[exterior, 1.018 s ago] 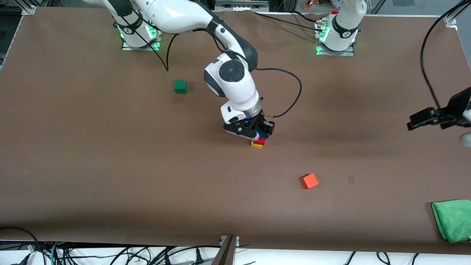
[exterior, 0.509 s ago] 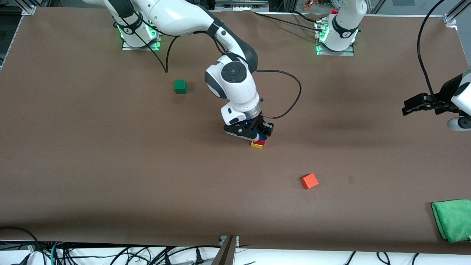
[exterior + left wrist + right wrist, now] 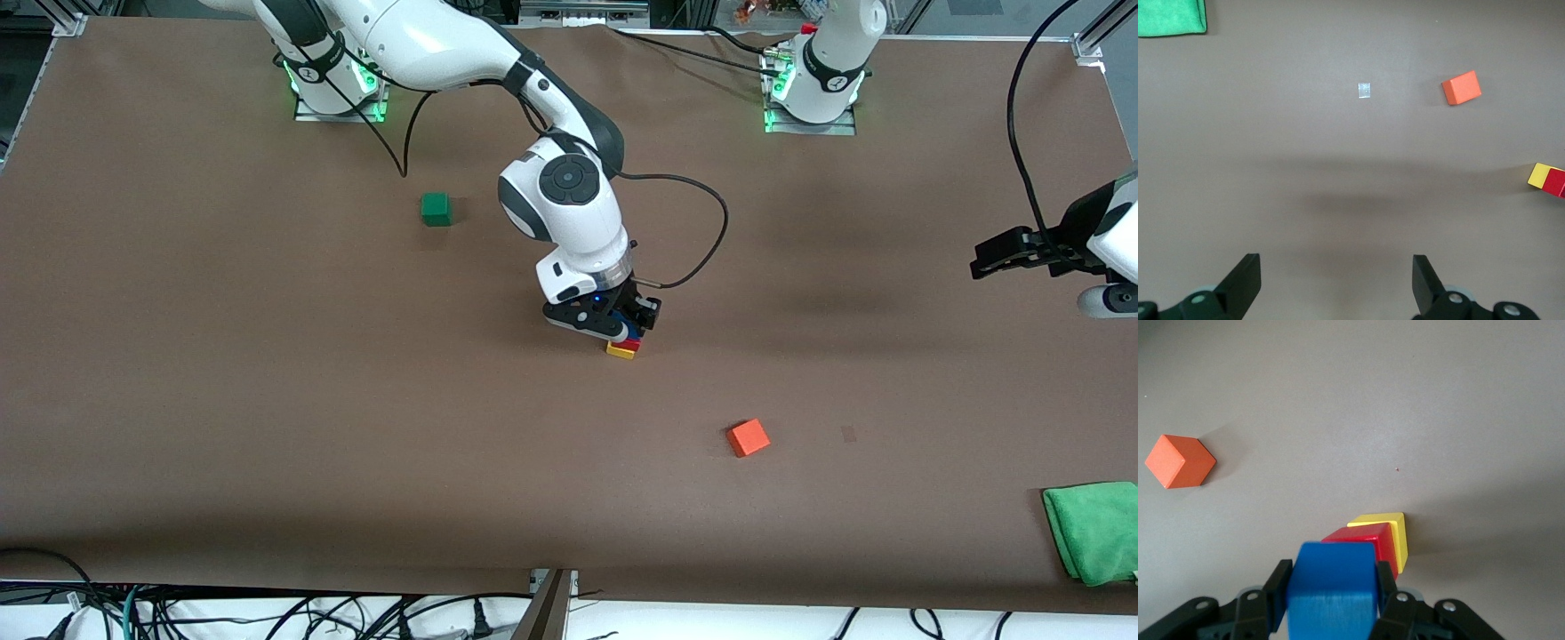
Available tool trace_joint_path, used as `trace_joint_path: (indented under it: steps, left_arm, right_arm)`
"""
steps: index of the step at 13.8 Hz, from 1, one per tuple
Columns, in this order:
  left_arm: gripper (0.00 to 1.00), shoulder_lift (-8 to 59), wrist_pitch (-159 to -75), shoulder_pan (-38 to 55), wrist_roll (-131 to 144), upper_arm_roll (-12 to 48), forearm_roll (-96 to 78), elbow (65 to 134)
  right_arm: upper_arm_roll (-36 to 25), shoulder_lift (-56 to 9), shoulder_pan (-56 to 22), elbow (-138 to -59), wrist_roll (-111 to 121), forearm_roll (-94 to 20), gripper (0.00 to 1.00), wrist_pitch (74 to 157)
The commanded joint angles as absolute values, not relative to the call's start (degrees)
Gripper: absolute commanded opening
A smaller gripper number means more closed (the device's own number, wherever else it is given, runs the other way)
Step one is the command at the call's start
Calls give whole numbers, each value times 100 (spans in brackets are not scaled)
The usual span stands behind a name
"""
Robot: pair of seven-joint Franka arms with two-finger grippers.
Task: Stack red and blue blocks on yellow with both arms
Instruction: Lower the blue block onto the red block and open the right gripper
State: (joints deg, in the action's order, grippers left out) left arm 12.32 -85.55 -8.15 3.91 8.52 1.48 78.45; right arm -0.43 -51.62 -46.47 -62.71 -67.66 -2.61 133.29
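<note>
- The right gripper clamped the blue cube directly over the red cube, which sat on the yellow cube, ready to top the stack.
- The left gripper waited wide open, well apart from the yellow cube, toward the left arm's end, giving room.

Right claw clamped low mid-table, apparently gripping; left claw hangs spread wide near its table end.

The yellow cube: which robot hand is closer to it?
The right hand. It is just above the yellow cube, holding the blue cube over the red cube stacked on it. The left hand waits open at the left arm's end of the table.
</note>
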Motion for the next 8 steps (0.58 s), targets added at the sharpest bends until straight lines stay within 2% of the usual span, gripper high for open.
trace_joint_path:
  steps: [1,3,4,6,8]
  left_arm:
    - [100,1125,-8631,-809,281,826,105,7954]
    - [100,1125,-8631,-809,272,826,106,7954]
    - [100,1125,-8631,-809,272,826,105,7954]
    - [100,1125,-8631,-817,264,826,106,7954]
    - [100,1125,-8631,-817,264,826,114,7954]
  right_arm:
    - [-62,-5282,-4676,-6047,-6785,-193,79,13298]
    - [-62,-5274,-4667,-6038,-6776,-202,87,13272]
    - [-35,-5239,-4623,-6038,-6776,-228,96,13228]
    - [-35,-5142,-4536,-6012,-6759,-237,99,12782]
    - [-26,-4731,-4255,-5977,-6628,-272,99,12141]
